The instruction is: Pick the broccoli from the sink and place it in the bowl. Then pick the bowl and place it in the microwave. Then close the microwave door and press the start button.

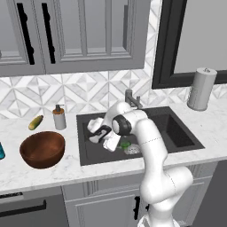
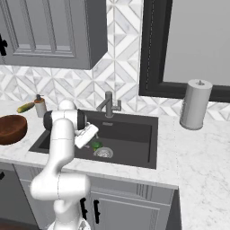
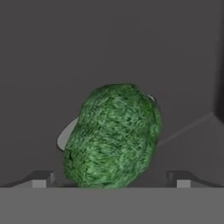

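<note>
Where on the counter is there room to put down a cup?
There is bare marble between the dark grey sink and the grey paper towel roll, and more in front of that roll. The side left of the sink is crowded: reddish-brown wooden bowl, soap bottle and yellow-green corn cob.

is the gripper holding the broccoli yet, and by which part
Nothing is held. The gripper is open, fingertips apart on either side of the broccoli in the sink.

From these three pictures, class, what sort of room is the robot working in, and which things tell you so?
Almost certainly a kitchen: a dark sink with a faucet set in a marble counter, grey wall cabinets above, and a paper towel roll.
</note>
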Controlling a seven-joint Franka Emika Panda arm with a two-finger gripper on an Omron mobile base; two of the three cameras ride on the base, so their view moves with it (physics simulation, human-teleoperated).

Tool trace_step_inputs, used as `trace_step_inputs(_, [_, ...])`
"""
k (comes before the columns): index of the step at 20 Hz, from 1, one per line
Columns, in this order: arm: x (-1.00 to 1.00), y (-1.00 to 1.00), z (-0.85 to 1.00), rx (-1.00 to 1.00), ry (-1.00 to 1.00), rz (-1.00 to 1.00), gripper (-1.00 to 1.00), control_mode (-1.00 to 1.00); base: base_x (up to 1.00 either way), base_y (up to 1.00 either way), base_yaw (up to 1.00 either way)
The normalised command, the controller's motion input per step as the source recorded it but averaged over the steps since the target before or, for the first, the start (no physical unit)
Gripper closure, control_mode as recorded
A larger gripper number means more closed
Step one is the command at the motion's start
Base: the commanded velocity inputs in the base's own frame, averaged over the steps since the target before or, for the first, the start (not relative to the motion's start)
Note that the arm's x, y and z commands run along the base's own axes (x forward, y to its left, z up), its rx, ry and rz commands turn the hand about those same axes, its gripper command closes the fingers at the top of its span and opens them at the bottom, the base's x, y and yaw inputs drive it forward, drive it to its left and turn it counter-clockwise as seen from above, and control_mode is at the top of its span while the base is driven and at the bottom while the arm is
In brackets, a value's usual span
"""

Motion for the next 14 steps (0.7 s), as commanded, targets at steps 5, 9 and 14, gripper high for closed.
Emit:
trace_step_inputs(5, [0.45,-0.14,-0.30,0.00,0.00,0.05,-1.00,-1.00,0.00,0.00,0.00])
trace_step_inputs(9, [0.05,-0.20,-0.42,0.00,0.00,0.05,1.00,-1.00,0.00,0.00,0.00])
trace_step_inputs(14, [0.03,-0.27,-0.22,0.00,0.00,0.03,1.00,-1.00,0.00,0.00,0.00])
